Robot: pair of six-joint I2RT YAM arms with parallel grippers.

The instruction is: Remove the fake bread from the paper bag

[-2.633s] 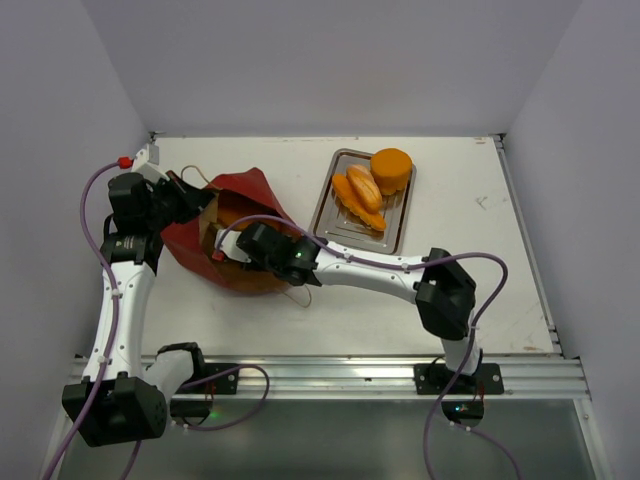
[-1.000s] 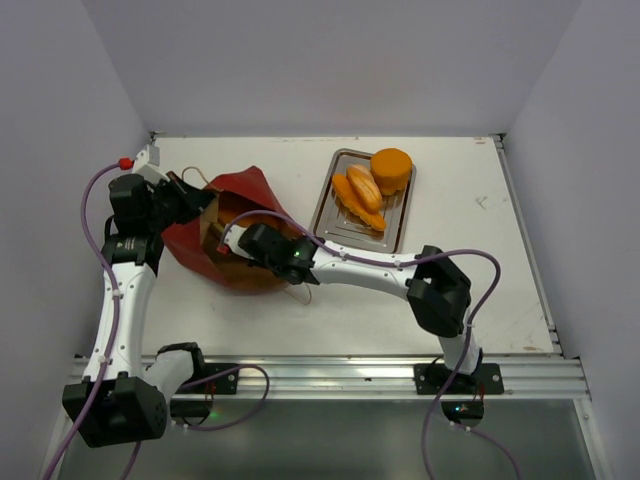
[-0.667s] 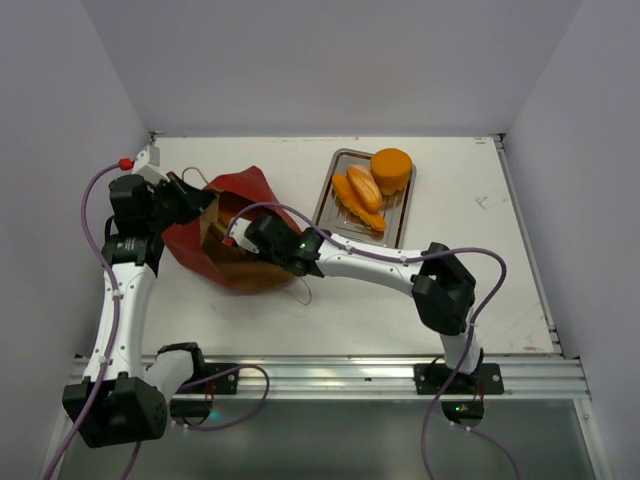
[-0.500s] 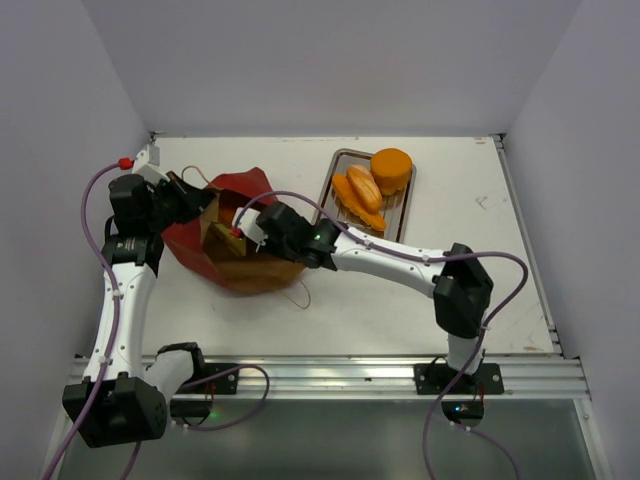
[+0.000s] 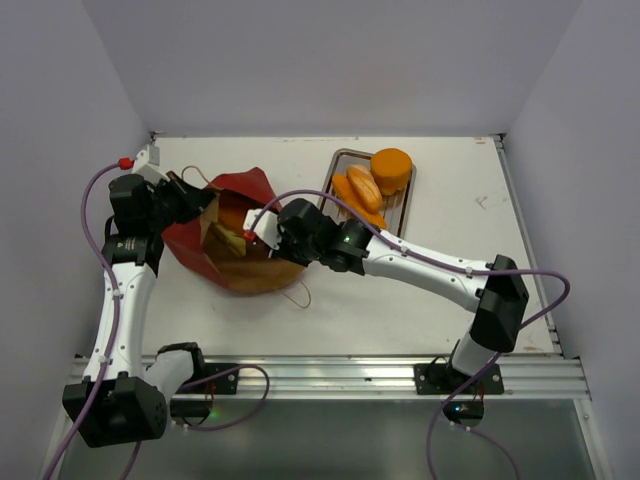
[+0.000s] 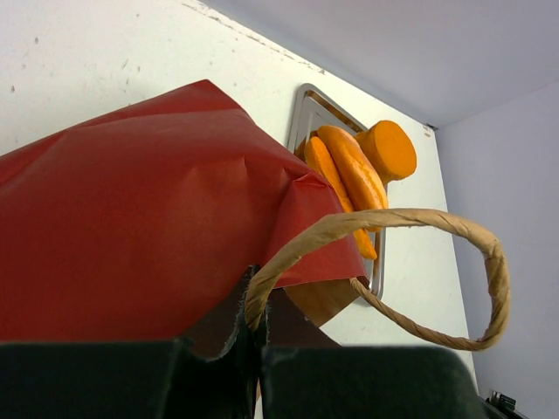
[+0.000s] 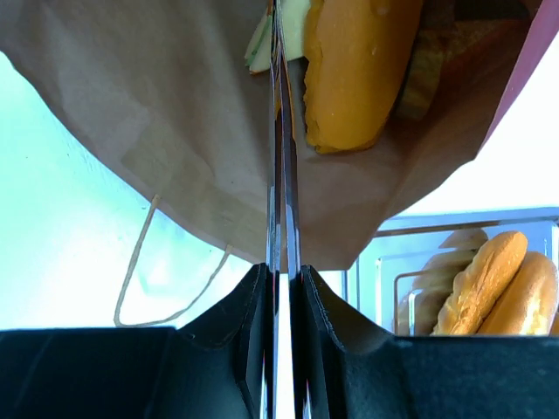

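The red paper bag (image 5: 243,188) lies on its side, its mouth facing right and its brown inside (image 7: 175,131) showing. My left gripper (image 5: 193,205) is shut on the bag's rim where a cord handle (image 6: 419,218) is fixed. At the bag's mouth, my right gripper (image 5: 262,235) is shut on a pair of thin metal tongs. The tongs run up to the sandwich (image 7: 262,39) with pale green filling. An orange piece of fake bread (image 7: 354,70) lies in the bag beside the sandwich.
A metal tray (image 5: 322,215) stands right of the bag and holds a round bun (image 5: 391,170) and long orange pieces (image 5: 360,195). The bag's other cord handle (image 5: 300,297) lies loose on the table. White walls close in the left, back and right sides.
My right gripper has drawn back from deep in the bag to its mouth, up and to the right, now shut on the tongs. The left arm and bag have stayed put.
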